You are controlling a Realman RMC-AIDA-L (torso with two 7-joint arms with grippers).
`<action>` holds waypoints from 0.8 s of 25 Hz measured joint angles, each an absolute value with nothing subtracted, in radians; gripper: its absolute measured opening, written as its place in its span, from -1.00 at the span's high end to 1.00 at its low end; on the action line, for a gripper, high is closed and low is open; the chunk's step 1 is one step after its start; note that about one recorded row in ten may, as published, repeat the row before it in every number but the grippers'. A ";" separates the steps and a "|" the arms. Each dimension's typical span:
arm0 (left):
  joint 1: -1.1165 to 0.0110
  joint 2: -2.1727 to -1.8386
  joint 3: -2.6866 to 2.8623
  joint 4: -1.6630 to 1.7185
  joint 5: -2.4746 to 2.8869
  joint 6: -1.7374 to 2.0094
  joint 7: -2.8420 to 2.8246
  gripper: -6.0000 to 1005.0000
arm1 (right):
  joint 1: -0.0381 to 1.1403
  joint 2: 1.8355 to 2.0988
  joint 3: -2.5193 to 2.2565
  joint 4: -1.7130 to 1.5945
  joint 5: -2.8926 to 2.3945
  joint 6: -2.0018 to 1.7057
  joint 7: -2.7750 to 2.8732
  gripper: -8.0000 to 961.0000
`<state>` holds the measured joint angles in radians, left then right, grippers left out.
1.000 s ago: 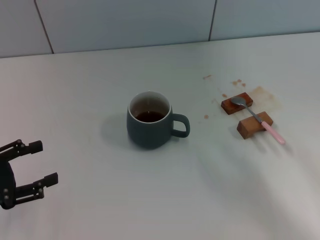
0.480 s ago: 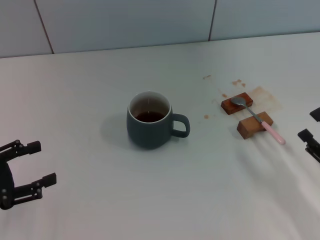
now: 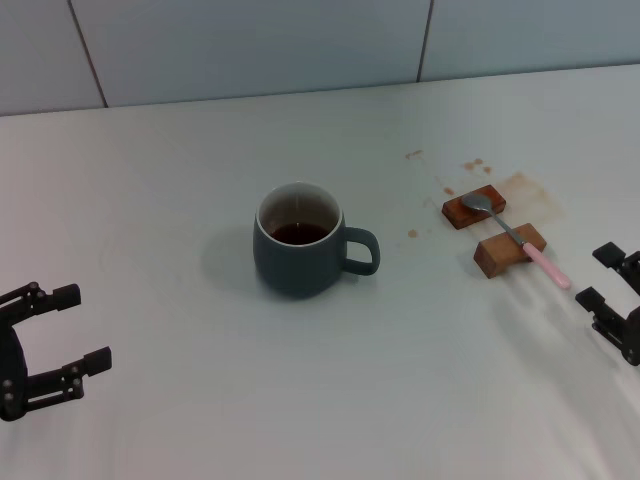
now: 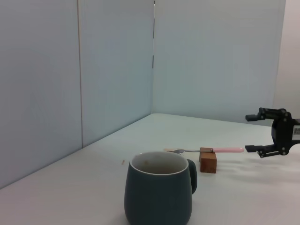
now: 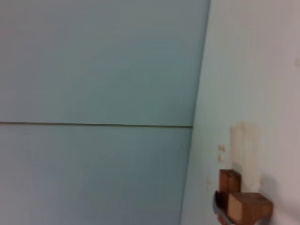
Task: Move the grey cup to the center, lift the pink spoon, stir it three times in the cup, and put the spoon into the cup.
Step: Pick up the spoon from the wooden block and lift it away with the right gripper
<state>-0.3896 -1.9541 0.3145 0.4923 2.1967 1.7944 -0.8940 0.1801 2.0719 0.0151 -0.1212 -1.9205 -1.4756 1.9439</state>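
Observation:
The grey cup (image 3: 300, 241) stands upright mid-table, handle toward the right, with dark liquid inside; it fills the near part of the left wrist view (image 4: 159, 193). The pink spoon (image 3: 515, 240) lies across two wooden blocks at the right, its silver bowl on the far block and its pink handle pointing toward the near right; it also shows in the left wrist view (image 4: 213, 150). My right gripper (image 3: 603, 276) is open and empty, just right of the handle's end; it also shows in the left wrist view (image 4: 253, 133). My left gripper (image 3: 82, 326) is open and empty at the near left.
Two brown wooden blocks (image 3: 473, 207) (image 3: 508, 250) hold the spoon; they also appear in the right wrist view (image 5: 248, 207). Brown stains (image 3: 525, 188) mark the table around them. A tiled wall (image 3: 250, 45) runs along the table's back edge.
My right gripper has come into view from the right edge and moved toward the spoon handle. My left gripper has stayed still. The cup and spoon have not moved.

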 joint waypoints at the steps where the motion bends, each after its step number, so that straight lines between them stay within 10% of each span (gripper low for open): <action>1: -0.390 -1.955 0.314 0.492 2.196 1.794 -0.894 -0.62 | 0.182 2.073 0.012 -0.120 -1.921 -1.461 1.949 -0.67; 20: -0.389 -1.953 0.283 0.492 2.186 1.793 -0.905 -0.62 | 0.270 2.072 -0.028 -0.122 -1.935 -1.369 1.974 -0.67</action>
<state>-0.3889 -1.9526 0.2825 0.4923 2.1860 1.7931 -0.9047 0.2699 2.0720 -0.0278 -0.1223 -1.9347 -1.3690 1.9740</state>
